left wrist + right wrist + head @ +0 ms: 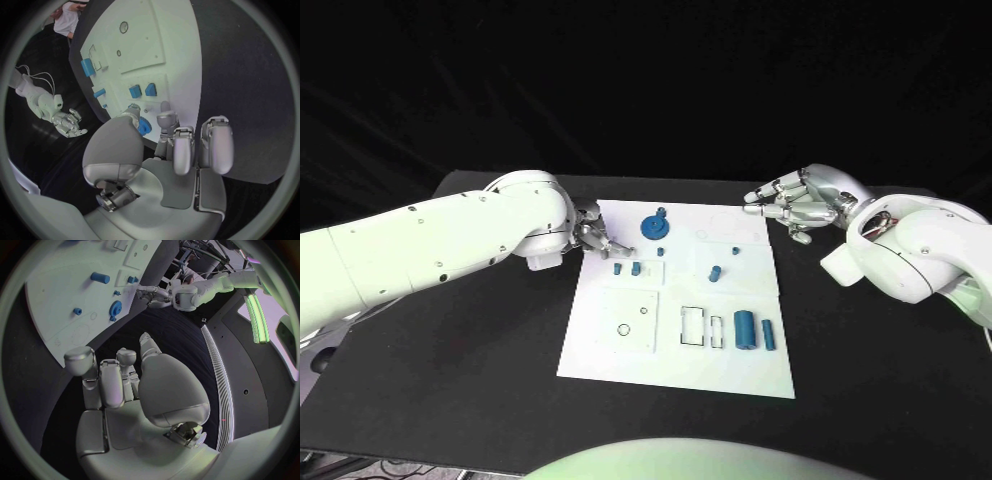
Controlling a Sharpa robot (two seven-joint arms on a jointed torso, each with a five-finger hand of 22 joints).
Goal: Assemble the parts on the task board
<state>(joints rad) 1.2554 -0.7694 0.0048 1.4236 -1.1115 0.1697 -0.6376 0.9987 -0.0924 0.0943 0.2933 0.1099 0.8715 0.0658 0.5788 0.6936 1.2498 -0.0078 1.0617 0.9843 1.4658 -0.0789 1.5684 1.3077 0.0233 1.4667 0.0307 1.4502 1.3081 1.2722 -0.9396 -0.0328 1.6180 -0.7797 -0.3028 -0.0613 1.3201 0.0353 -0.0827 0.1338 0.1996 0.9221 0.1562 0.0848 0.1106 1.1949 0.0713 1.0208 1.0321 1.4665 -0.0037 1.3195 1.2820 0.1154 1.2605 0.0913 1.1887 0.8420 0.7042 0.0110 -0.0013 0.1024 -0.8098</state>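
Observation:
The white task board [678, 352] lies in the middle of the black table. On its far part sit a round blue disc [653, 227] and several small blue parts, among them two side by side [626, 268]. Two blue cylinders [756, 330] lie near its right edge. My left hand [594, 240] hovers at the board's left edge beside the two small parts, fingers apart and holding nothing. The left wrist view shows this hand [181, 150] with the disc [145, 125] beyond the thumb. My right hand [796, 205] is off the board's far right corner, loosely spread and holding nothing [119, 375].
Outlined slots and a small ring [623, 329] mark the near half of the board. Black tabletop [473, 370] surrounds the board on all sides. The right wrist view shows my left arm [194, 290] past the board [56, 305].

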